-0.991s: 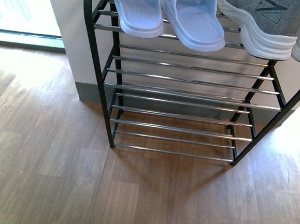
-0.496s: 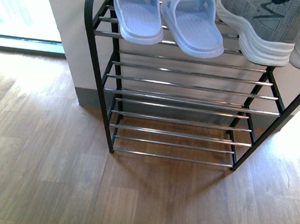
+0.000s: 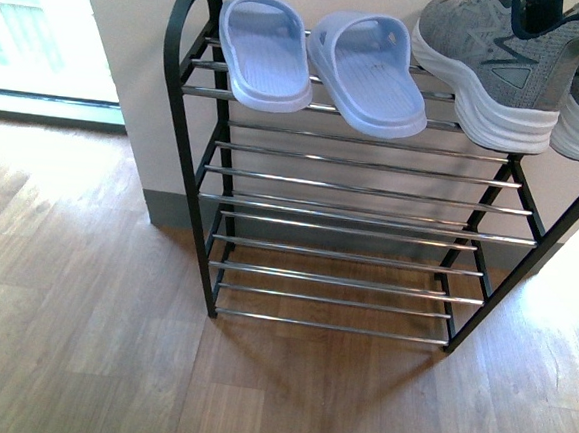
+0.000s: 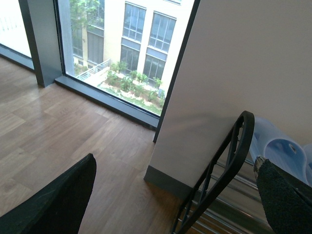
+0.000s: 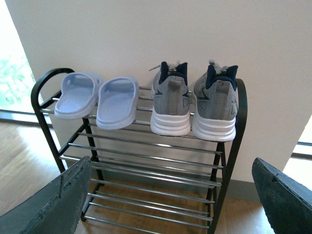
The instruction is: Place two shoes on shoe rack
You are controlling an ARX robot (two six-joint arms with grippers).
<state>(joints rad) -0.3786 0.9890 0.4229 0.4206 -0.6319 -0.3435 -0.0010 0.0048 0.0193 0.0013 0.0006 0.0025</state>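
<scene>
The two shoes (image 5: 192, 105), grey knit with thick ribbed white soles and navy lining, sit side by side, heels outward, on the top tier of the shoe rack (image 5: 146, 161), black arched frames with thin chrome bars. Beside them lie pale blue rubber slippers (image 5: 97, 100). In the front view the right shoe is cut off at the edge. Both claws, left claw (image 4: 170, 204) and right claw (image 5: 170, 209), stand spread and empty. Against the earlier front view, the rack sits lower in frame, showing its arch.

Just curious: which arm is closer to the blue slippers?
Left, likely: the left end effector sits close beside the slippers; the right end effector faces the whole rack from farther back.
</scene>
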